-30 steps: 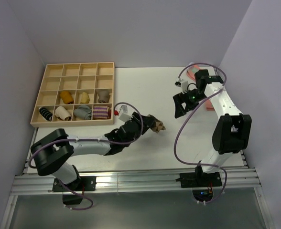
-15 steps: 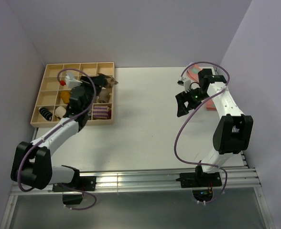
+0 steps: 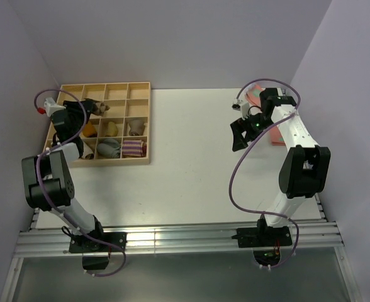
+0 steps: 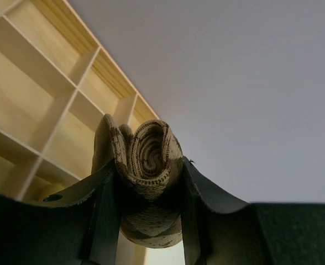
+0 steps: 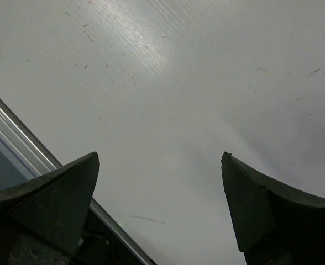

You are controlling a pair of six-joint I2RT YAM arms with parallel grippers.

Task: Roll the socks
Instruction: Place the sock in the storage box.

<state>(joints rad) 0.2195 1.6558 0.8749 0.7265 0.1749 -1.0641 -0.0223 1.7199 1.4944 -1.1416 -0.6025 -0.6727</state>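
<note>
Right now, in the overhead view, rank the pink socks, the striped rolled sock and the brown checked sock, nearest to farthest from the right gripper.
1. Pink socks, close by the right gripper, table's right side.
2. Striped rolled sock, near right compartment of the tray.
3. Brown checked sock, held above the tray's left half.

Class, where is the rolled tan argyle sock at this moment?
The sock is at the far left of the top view, held between the jaws of the left gripper, over the left compartments of the wooden tray.

The left gripper (image 3: 88,107) carried the socks (image 3: 97,106) over the tray (image 3: 104,84) — upper-left cells, seemingly.
</note>
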